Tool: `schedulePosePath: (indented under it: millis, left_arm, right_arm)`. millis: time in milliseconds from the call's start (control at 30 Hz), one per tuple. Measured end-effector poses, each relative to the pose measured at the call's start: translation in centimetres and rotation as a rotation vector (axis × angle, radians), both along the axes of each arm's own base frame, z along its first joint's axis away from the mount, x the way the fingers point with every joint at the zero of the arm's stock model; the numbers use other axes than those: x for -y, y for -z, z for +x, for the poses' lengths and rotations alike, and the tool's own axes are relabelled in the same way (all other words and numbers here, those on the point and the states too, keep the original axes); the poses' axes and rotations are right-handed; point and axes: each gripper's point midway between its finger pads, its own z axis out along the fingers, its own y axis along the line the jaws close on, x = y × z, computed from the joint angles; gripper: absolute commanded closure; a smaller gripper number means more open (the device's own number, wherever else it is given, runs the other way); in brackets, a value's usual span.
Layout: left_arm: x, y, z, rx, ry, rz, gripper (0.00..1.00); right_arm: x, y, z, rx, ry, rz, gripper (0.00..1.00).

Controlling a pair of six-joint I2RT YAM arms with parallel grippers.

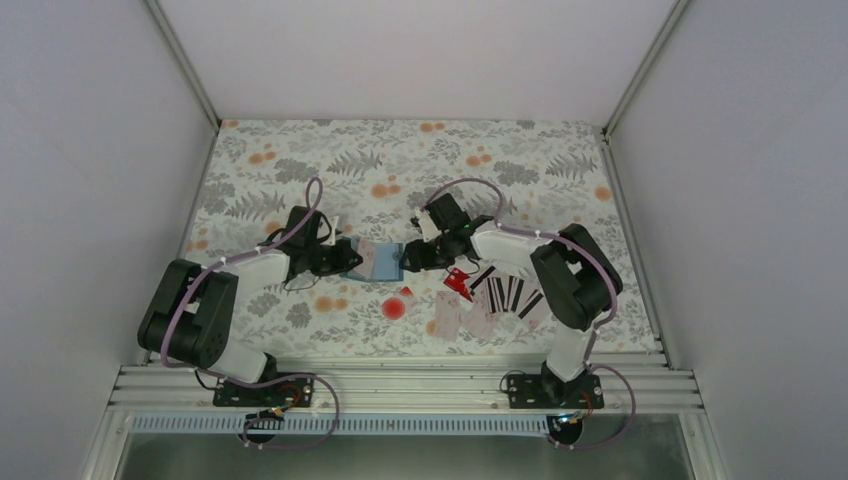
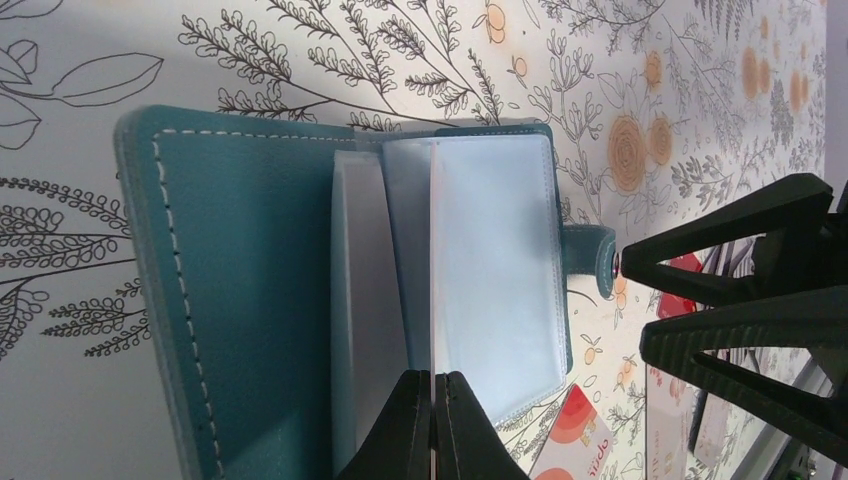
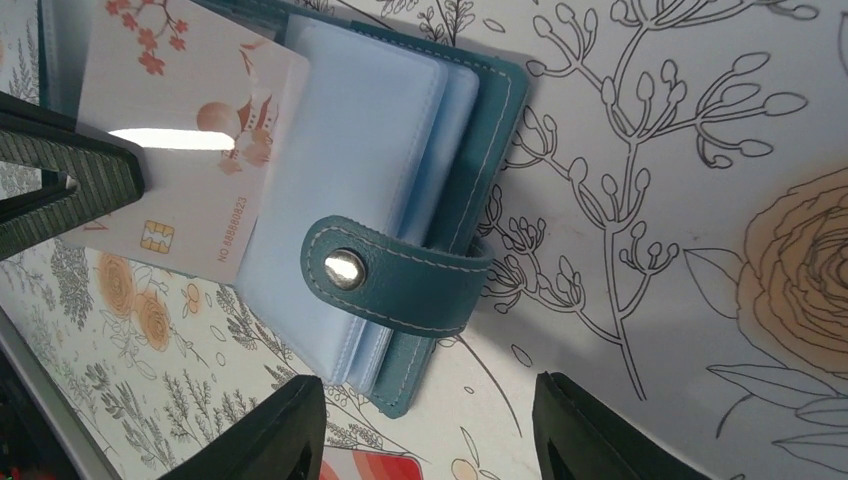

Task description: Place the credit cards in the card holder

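Observation:
The blue card holder [image 1: 383, 263] lies open on the floral table between my two grippers. Its clear inner sleeves [image 2: 495, 270] fan out, and its snap tab [image 3: 385, 275] folds over them. My left gripper [image 2: 435, 385] is shut on a pale credit card [image 3: 190, 150] with a floral print, which shows edge-on in the left wrist view. That card's far end sits among the sleeves. My right gripper [image 3: 430, 425] stands open just short of the holder's tab corner [image 3: 410, 395], with nothing between its fingers. Several more credit cards [image 1: 505, 295], pale with black stripes, lie to the right, with a red one [image 1: 458, 282].
A round red spot [image 1: 394, 308] marks the cloth in front of the holder. Two pale cards [image 1: 448, 318] lie near the table's front edge. A card with red patches [image 2: 575, 430] lies close to the holder. White walls enclose the table on three sides.

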Motion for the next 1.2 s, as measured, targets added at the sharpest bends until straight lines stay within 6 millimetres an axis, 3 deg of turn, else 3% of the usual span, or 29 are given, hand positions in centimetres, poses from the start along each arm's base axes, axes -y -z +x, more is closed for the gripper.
schedulePosePath:
  millis: [233, 967, 1200]
  left_arm:
    - [0.1, 0.1, 0.1, 0.013, 0.004, -0.006, 0.98]
    - [0.4, 0.5, -0.2, 0.013, 0.008, -0.040, 0.98]
    - [0.5, 1.0, -0.4, 0.001, -0.001, -0.065, 0.98]
  right_arm:
    - [-0.1, 0.6, -0.3, -0.022, -0.009, 0.002, 0.48]
    - [-0.7, 1.8, -0.5, -0.056, -0.027, 0.024, 0.76]
    - [-0.9, 2.0, -0.5, -0.068, -0.032, 0.036, 0.78]
